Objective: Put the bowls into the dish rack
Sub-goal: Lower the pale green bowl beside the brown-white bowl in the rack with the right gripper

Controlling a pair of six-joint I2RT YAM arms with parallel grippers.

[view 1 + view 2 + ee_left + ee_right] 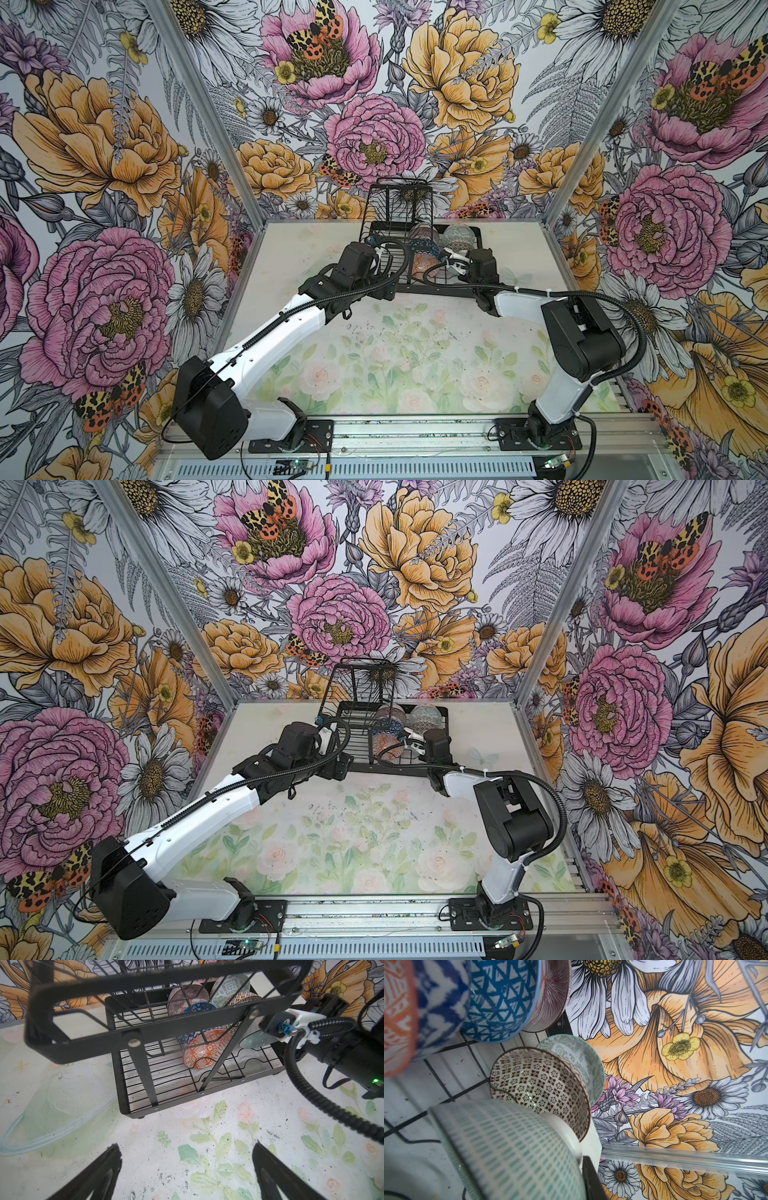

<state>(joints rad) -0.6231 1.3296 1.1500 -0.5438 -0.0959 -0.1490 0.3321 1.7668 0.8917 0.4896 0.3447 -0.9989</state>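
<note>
Both top views look down from high at the whole table, facing the far wall; the wrist cameras sit close beside the dish rack, sharing the bowls inside

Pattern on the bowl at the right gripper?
Teal dashes in rows on the bowl; right wrist view.

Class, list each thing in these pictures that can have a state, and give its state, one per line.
Rack: upright, bowls in its lower tray.
Left hand: open, empty, over the table.
Right hand: shut on the rim of the teal bowl.
Teal bowl: gripped, tilted over the tray.
Dotted bowl: on edge in the rack.
Orange bowl: on edge in the rack.
</note>
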